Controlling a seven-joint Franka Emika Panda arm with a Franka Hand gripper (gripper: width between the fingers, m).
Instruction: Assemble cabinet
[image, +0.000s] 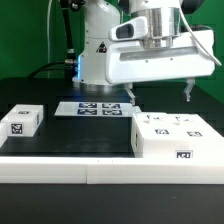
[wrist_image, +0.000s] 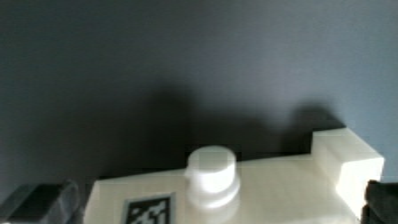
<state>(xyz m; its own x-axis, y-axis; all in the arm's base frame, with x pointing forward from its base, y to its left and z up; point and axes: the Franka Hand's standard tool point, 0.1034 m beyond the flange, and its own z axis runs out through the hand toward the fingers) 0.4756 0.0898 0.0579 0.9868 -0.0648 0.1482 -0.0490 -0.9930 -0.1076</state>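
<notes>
The cabinet (image: 178, 135), a big white box with black-and-white tags on its top and front, lies on the black table at the exterior view's right. My gripper (image: 161, 95) hangs just above its far edge, fingers wide apart and empty. In the wrist view the cabinet (wrist_image: 267, 185) fills the lower part, with a round white peg (wrist_image: 214, 172), a raised corner block (wrist_image: 345, 155) and a tag (wrist_image: 151, 212). My gripper (wrist_image: 210, 208) straddles it, with a dark fingertip at each lower corner.
A small white block (image: 20, 120) with tags sits at the exterior view's left. The marker board (image: 98, 108) lies flat at the middle back. A white rail (image: 110, 170) runs across the table. The robot's base (image: 95, 55) stands behind.
</notes>
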